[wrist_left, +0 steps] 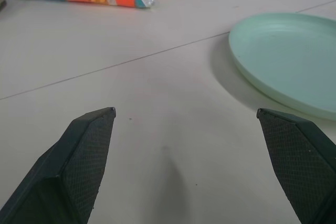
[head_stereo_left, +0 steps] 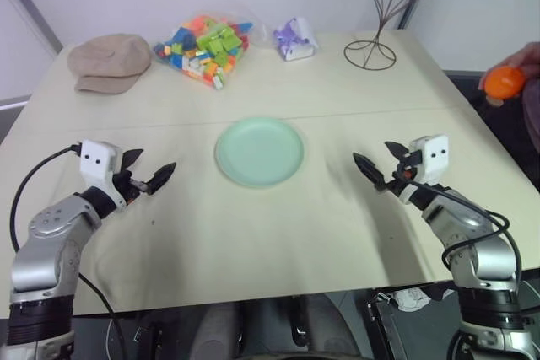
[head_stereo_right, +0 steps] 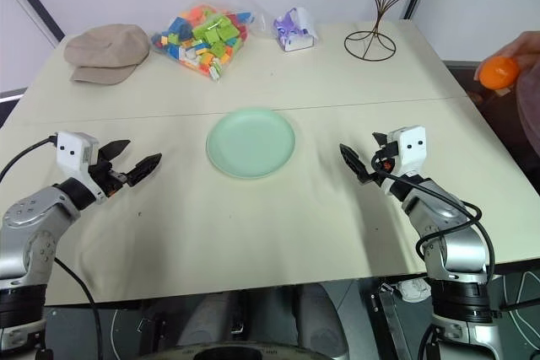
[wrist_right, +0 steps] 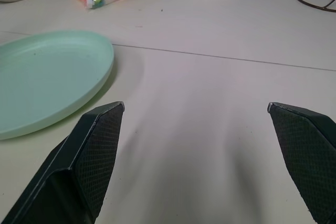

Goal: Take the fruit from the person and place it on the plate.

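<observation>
- Right eye view: person's hand (head_stereo_right: pixel 525 50) offers mandarin (head_stereo_right: pixel 498 71) beyond surface edge.
- Both grippers' fingers apart, empty.
- Right gripper (head_stereo_right: pixel 364 158) should reach outward, close gently.
- Plate (head_stereo_right: pixel 251 142) central.

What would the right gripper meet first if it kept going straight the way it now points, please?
Probably the white and purple packet. The right gripper, open and empty, points across the table toward its far edge, with bare table between them. How high the gripper rides is unclear.

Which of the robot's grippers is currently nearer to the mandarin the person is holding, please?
Right. The right gripper hovers over the table just inside the edge where the mandarin is offered; the left gripper is beyond the plate.
</observation>
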Controlling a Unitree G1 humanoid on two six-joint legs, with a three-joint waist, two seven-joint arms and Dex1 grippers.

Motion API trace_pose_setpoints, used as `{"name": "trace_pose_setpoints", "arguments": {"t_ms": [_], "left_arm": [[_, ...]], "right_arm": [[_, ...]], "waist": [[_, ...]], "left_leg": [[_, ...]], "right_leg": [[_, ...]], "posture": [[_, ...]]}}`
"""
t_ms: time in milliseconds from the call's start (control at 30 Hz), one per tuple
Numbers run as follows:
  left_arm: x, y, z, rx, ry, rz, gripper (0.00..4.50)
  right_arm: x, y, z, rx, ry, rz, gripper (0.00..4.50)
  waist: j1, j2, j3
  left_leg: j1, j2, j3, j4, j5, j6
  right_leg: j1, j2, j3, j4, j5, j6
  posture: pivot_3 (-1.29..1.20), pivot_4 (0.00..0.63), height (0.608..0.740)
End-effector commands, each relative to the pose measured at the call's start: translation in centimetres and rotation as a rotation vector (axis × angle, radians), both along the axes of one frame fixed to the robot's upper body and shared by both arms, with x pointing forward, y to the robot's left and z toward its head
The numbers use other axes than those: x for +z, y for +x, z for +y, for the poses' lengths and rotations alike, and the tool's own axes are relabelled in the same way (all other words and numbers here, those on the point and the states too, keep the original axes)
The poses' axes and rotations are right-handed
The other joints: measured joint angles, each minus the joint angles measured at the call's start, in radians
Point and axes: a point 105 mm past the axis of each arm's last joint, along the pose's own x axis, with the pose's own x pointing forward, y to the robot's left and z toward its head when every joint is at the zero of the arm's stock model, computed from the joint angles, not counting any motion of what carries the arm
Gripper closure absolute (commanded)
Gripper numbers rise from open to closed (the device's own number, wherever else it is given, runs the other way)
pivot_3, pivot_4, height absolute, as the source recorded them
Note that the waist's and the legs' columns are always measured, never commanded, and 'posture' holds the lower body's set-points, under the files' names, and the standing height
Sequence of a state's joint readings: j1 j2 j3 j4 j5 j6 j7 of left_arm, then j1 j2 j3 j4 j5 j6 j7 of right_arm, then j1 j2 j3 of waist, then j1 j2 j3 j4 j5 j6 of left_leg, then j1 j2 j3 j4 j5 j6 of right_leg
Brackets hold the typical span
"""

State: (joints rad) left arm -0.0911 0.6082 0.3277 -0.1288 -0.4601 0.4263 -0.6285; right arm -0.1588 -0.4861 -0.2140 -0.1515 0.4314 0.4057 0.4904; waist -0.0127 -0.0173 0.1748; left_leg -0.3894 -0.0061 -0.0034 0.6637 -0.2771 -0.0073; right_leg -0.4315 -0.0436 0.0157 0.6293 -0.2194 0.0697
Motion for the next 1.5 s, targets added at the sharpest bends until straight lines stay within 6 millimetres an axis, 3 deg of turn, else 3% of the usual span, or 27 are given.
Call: {"name": "trace_pose_setpoints", "arguments": {"t_ms": [33, 467, 633, 833, 1033, 1267, 1500], "left_arm": [[1.6, -0.1, 0.1, 0.0, 0.032, -0.06, 0.0], [1.9, -0.1, 0.3, 0.01, 0.037, -0.073, 0.0], [5.1, -0.6, -0.5, -0.02, 0.043, -0.176, 0.0], [8.5, -0.4, -3.0, -0.085, 0.018, -0.284, 0.0], [9.5, 0.6, -4.3, -0.12, -0.013, -0.315, 0.0], [9.1, 4.4, -6.6, -0.151, -0.056, -0.367, 0.0], [9.3, 5.6, -8.2, -0.191, -0.095, -0.397, 0.0]], "right_arm": [[1.2, -0.1, -0.3, -0.01, -0.004, -0.055, 0.03], [1.2, 0.1, -0.3, -0.01, -0.006, -0.053, 0.03], [1.1, 0.4, -0.1, 0.0, -0.008, -0.047, 0.03], [1.2, 1.0, 0.6, 0.033, -0.009, -0.045, 0.03], [1.5, 1.4, 0.7, 0.04, -0.011, -0.05, 0.03], [1.6, 1.4, 1.5, 0.056, -0.006, -0.055, 0.03], [1.4, 0.8, 1.4, 0.04, -0.001, -0.056, 0.03]], "waist": [[0.0, 0.0, 0.0], [0.0, 0.0, 0.0], [0.0, 0.0, 0.0], [0.0, 0.0, 0.0], [0.0, 0.0, 0.0], [0.002, 0.0, 0.0], [0.0, 0.0, 0.0]], "left_leg": [[0.0, 0.0, 0.0, 0.0, 0.0, 0.0], [0.0, 0.0, 0.0, 0.0, 0.0, 0.0], [0.0, 0.0, 0.0, 0.0, 0.0, 0.0], [0.0, 0.0, 0.0, 0.0, 0.0, 0.0], [0.0, 0.0, 0.0, 0.0, 0.0, 0.0], [0.0, 0.0, 0.0, 0.001, 0.0, 0.0], [0.0, 0.0, 0.0, 0.001, 0.0, 0.0]], "right_leg": [[0.0, 0.0, 0.0, 0.0, 0.0, 0.0], [0.0, 0.0, 0.0, 0.0, 0.0, 0.0], [0.0, 0.0, 0.0, 0.0, -0.001, -0.002], [0.0, 0.0, 0.0, 0.0, 0.0, -0.001], [0.0, 0.002, 0.0, 0.0, 0.0, 0.001], [0.001, 0.003, 0.0, 0.0, 0.0, 0.001], [0.001, 0.002, 0.0, 0.0, 0.001, 0.001]], "posture": [[0.0, 0.15, 0.74], [0.0, 0.15, 0.74], [0.0, 0.15, 0.74], [0.0, 0.15, 0.74], [0.0, 0.15, 0.74], [0.0, 0.15, 0.74], [0.0, 0.15, 0.74]]}}
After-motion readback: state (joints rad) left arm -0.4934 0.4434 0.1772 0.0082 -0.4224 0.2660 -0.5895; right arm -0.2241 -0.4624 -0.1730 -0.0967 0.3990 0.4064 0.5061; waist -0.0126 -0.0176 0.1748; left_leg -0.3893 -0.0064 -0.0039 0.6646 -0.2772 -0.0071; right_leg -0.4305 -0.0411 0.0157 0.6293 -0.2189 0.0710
